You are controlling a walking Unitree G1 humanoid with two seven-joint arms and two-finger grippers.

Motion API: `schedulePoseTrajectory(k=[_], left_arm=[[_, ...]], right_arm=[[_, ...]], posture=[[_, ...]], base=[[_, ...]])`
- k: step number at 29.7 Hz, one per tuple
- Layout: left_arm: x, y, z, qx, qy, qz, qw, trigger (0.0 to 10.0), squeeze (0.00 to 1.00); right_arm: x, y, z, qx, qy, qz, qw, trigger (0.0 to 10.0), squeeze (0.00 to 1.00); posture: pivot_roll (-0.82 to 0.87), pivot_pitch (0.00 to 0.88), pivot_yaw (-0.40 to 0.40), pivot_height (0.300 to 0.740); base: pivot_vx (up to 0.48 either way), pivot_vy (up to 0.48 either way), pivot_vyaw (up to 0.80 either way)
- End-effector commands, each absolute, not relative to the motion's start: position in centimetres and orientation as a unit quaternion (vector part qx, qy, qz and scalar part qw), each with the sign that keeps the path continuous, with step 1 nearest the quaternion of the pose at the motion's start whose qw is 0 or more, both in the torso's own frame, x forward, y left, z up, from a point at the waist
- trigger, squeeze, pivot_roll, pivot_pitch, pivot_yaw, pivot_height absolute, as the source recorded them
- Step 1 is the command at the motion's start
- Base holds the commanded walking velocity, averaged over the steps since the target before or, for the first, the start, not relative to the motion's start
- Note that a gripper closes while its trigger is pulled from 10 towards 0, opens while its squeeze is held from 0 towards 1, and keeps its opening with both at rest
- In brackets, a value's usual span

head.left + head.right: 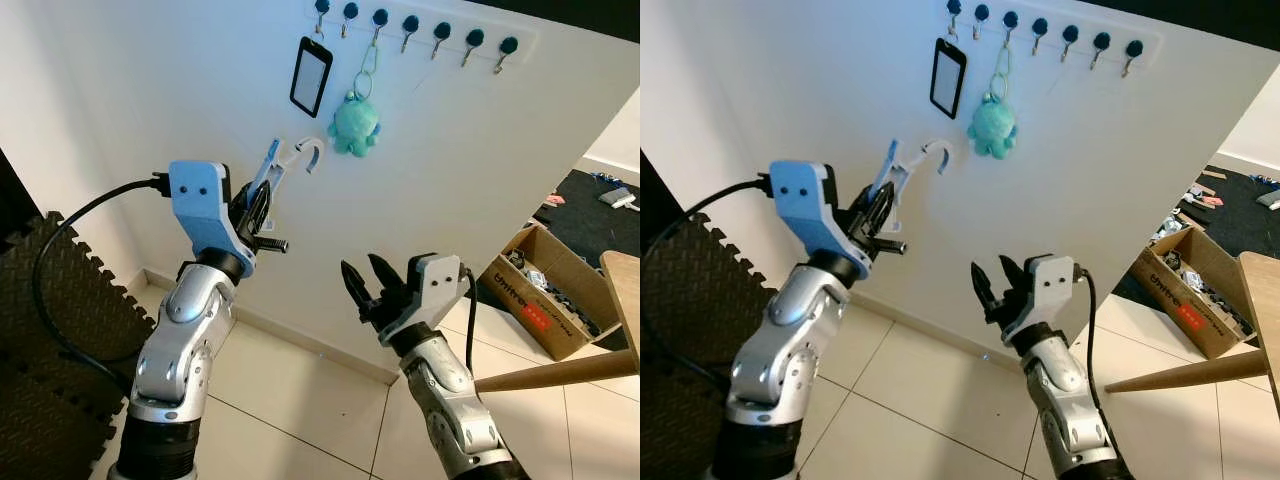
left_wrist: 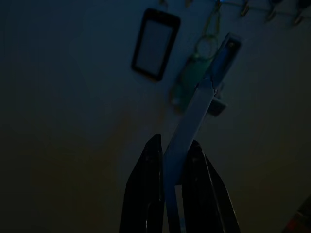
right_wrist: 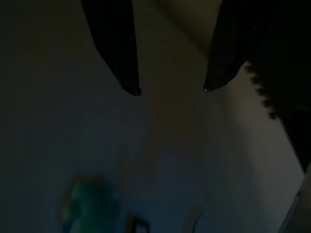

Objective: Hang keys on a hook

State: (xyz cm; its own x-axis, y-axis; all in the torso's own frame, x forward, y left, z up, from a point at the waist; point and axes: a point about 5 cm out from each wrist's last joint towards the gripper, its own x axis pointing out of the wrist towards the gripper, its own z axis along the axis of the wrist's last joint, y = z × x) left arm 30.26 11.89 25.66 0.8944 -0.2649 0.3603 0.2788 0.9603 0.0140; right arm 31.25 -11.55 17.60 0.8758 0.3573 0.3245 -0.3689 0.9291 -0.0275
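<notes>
A white wall (image 1: 480, 190) takes up most of the head views, with a hook rail (image 1: 415, 22) along its top at twelve o'clock; seven dark-knobbed hooks run in a row, and the four toward one o'clock hang bare (image 1: 474, 44); a black-framed phone-shaped tag (image 1: 311, 75) hangs below the leftmost hooks and a teal plush octopus (image 1: 354, 125) on a green ring hangs from the third; below these the wall is plain down to the skirting and the pale tiled floor (image 1: 300, 400); dark foam matting (image 1: 50, 310) crowds in at nine o'clock, while a cardboard box (image 1: 545, 290) and a wooden table edge with its leg (image 1: 560, 372) close the side at three to four o'clock; the left gripper (image 1: 262, 198) is raised at ten o'clock, its black fingers (image 2: 151, 184) pinched narrowly on the keys (image 1: 290, 160), a slim blue-and-white tag ending in a white hooked clip that points up toward the octopus, short of the rail and apart from every hook; the right gripper (image 1: 365, 285) sits lower near five o'clock, fingers (image 3: 121, 53) spread wide and holding nothing, aimed at the wall.
</notes>
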Motion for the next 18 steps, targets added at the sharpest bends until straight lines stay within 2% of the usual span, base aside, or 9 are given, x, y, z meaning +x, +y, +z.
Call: schedulePoseTrajectory(k=[1, 4, 6, 7, 8, 10, 11, 15, 18], left_arm=[[30.2, 12.2, 25.1, 0.010, -0.184, -0.133, 0.974, 10.0, 0.00], [30.2, 12.7, 24.9, 0.036, -0.192, -0.122, 0.973, 10.0, 0.00], [30.0, 13.0, 24.8, 0.082, -0.204, -0.112, 0.969, 10.0, 0.00], [30.0, 13.0, 24.8, 0.082, -0.204, -0.112, 0.969, 10.0, 0.00], [30.0, 13.1, 24.6, 0.098, -0.207, -0.108, 0.967, 10.0, 0.00], [30.0, 13.1, 24.6, 0.098, -0.207, -0.108, 0.967, 10.0, 0.00], [29.8, 13.4, 24.4, 0.107, -0.208, -0.103, 0.967, 10.0, 0.00], [29.8, 13.7, 24.4, 0.110, -0.207, -0.094, 0.968, 10.0, 0.00], [29.8, 14.3, 24.3, 0.129, -0.206, -0.072, 0.967, 10.0, 0.00]], right_arm=[[31.2, -12.5, 18.8, -0.005, -0.194, 0.168, 0.967, 10.0, 0.00], [31.6, -13.6, 19.9, -0.020, -0.209, 0.148, 0.966, 10.0, 0.00], [32.1, -16.2, 20.5, -0.041, -0.212, 0.106, 0.971, 10.0, 0.00], [32.1, -16.2, 20.5, -0.041, -0.212, 0.106, 0.971, 10.0, 0.00], [32.3, -17.4, 20.4, -0.050, -0.208, 0.085, 0.973, 10.0, 0.00], [32.3, -17.4, 20.4, -0.050, -0.208, 0.085, 0.973, 10.0, 0.00], [32.6, -18.9, 20.5, -0.058, -0.203, 0.060, 0.976, 10.0, 0.00], [32.7, -19.1, 20.7, -0.061, -0.205, 0.057, 0.975, 10.0, 0.00], [33.0, -18.3, 21.1, -0.059, -0.210, 0.073, 0.973, 10.0, 0.00]], posture=[[0.10, 0.175, -0.101, 0.740], [0.10, 0.173, -0.104, 0.740], [0.10, 0.170, -0.105, 0.740], [0.10, 0.170, -0.105, 0.740], [0.10, 0.167, -0.105, 0.740], [0.10, 0.167, -0.105, 0.740], [0.09, 0.167, -0.105, 0.740], [0.09, 0.166, -0.106, 0.740], [0.09, 0.166, -0.106, 0.740]], base=[[0.000, 0.000, 0.00], [0.000, 0.000, 0.00], [0.000, 0.000, 0.00], [0.000, 0.000, 0.00], [0.000, 0.000, 0.00], [0.000, 0.000, 0.00], [0.000, 0.000, 0.00], [0.000, 0.000, 0.00], [0.000, 0.000, 0.00]])
